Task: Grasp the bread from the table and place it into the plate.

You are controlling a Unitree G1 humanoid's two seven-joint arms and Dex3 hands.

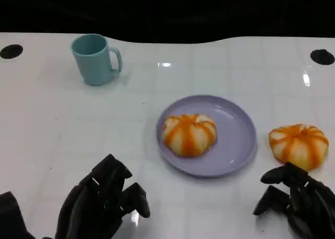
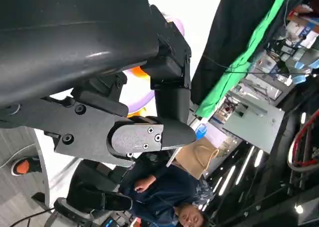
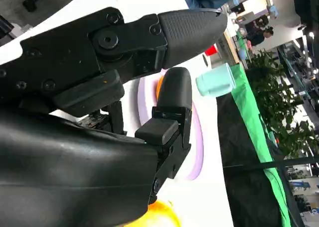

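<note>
One orange-striped bread (image 1: 189, 134) lies in the purple plate (image 1: 238, 142) (second bread (image 1: 299, 145) beside it), left hand (image 1: 102, 205) and right hand (image 1: 297, 199) both empty, fingers apart.

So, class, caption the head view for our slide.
One bread sits on the plate; another bread waits by the right hand.

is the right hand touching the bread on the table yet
Apart. In the head view, the right hand shows in front of the near edge of the bread lying right of the plate.
</note>
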